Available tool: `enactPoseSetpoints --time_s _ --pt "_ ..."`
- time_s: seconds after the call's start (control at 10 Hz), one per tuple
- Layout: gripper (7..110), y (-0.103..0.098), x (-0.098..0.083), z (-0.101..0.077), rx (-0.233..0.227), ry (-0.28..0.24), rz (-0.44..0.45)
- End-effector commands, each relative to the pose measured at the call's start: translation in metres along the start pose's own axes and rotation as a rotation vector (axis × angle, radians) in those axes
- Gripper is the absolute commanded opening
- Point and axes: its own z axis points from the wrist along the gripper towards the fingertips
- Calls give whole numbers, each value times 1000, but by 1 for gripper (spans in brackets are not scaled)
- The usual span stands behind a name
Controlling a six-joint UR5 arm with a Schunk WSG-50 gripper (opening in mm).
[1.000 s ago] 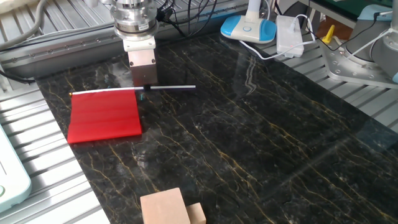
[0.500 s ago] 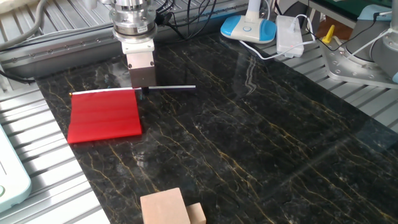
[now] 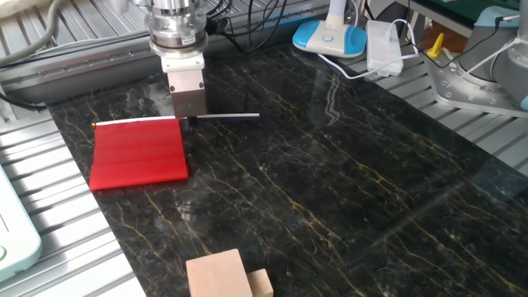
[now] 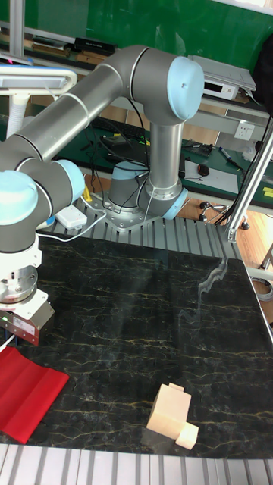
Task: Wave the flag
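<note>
The flag (image 3: 139, 153) lies flat on the dark marble table (image 3: 330, 181), a bright red sheet with faint creases. Its thin stick (image 3: 227, 116) runs along the sheet's far edge and sticks out to the right. My gripper (image 3: 191, 119) points straight down onto the stick just past the sheet's right corner. The gripper body hides the fingertips, so whether they are closed on the stick does not show. In the tall fixed view the gripper (image 4: 25, 333) stands just above the red flag (image 4: 24, 390), and a short piece of the stick is visible there.
Two pale wooden blocks (image 3: 224, 276) sit at the table's near edge. A blue-and-white lamp base (image 3: 329, 37) and a white adapter (image 3: 384, 45) with cable lie at the far edge. Ribbed metal surfaces (image 3: 49, 206) flank the table on the left.
The gripper shifted slightly left and down onto the stick a second ago. It has held still for the last half second, and the flag has not moved.
</note>
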Motion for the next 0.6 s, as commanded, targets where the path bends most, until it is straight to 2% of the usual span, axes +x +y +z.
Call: enactPoseSetpoints --time_s 0.0,0.5 --pt "7 -4 0 -1 12 3 37" --pt "7 0 0 -1 -2 4 53"
